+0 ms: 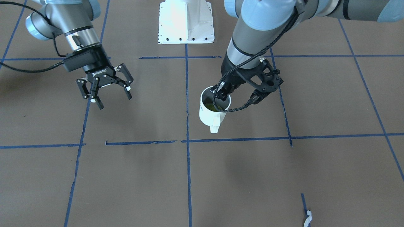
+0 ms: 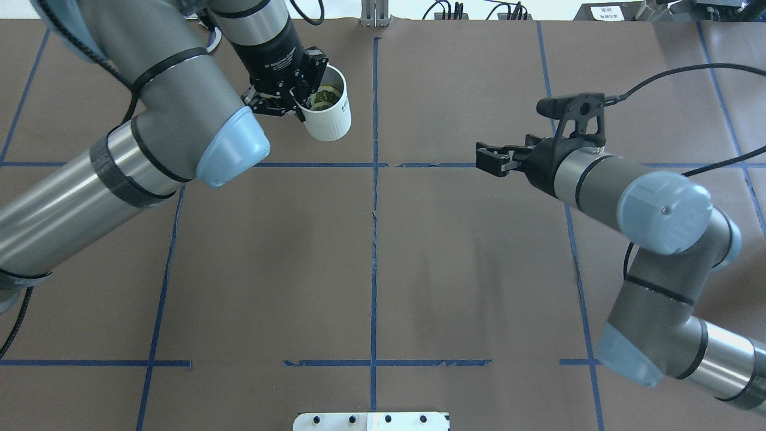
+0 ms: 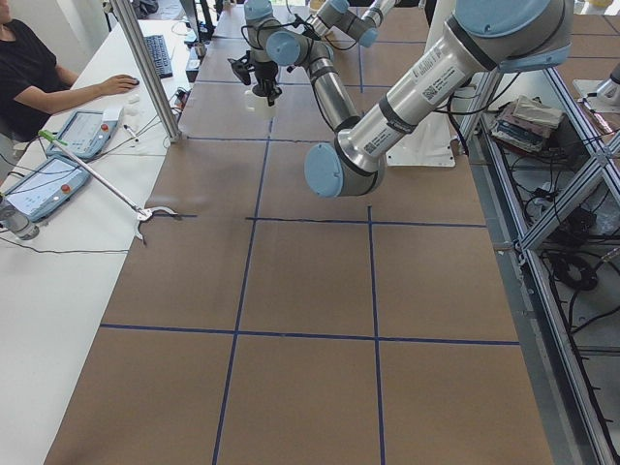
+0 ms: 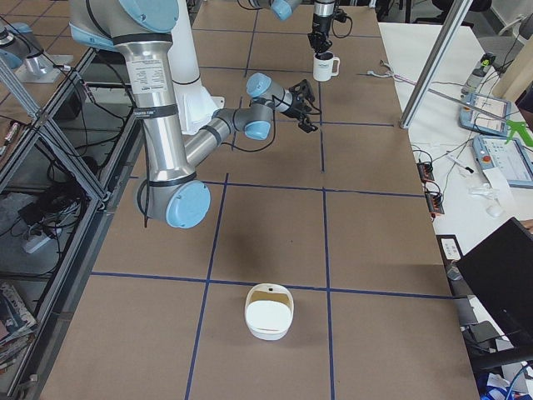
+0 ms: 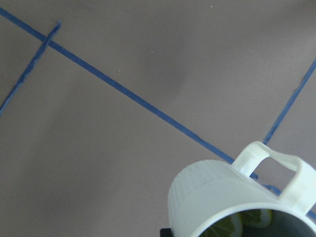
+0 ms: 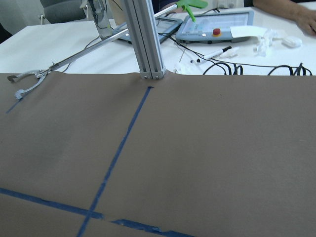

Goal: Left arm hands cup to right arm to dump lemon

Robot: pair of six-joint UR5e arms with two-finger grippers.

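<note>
Brown paper [image 2: 455, 269] covers the whole table, split into squares by blue tape lines [image 2: 374, 239], and there's a white metal base plate [image 1: 186, 22] at the robot's edge. The thick silver-grey left arm [image 2: 149, 120] reaches out to the far row of squares on the robot's left half, just beside the centre tape line. Its black left gripper [image 1: 222, 94] comes down from above onto a white ribbed mug [image 1: 210, 115] with a squarish loop handle. 1 finger is inside the mouth and the other's outside, so they're pinching the wall at the rim. The handle points away from the robot, toward the operators' side. The mug's base isn't touching the paper, it's held well off it. The yellow-green lemon [image 2: 325, 96] is down inside the mug against the grey interior. Over on the robot's right half, the slimmer silver-grey right arm [image 2: 598, 179] holds its black linkage right gripper [image 1: 105, 91] off the paper, its 2 fingers spread wide and empty, well apart from the mug. A white rounded tub [image 4: 268, 311] sits near the table's right end. A person in a black top [image 3: 24, 68] sits at the white desk alongside, and a long grabber tool with a green handle [image 3: 94, 173] lies across the desk edge.
</note>
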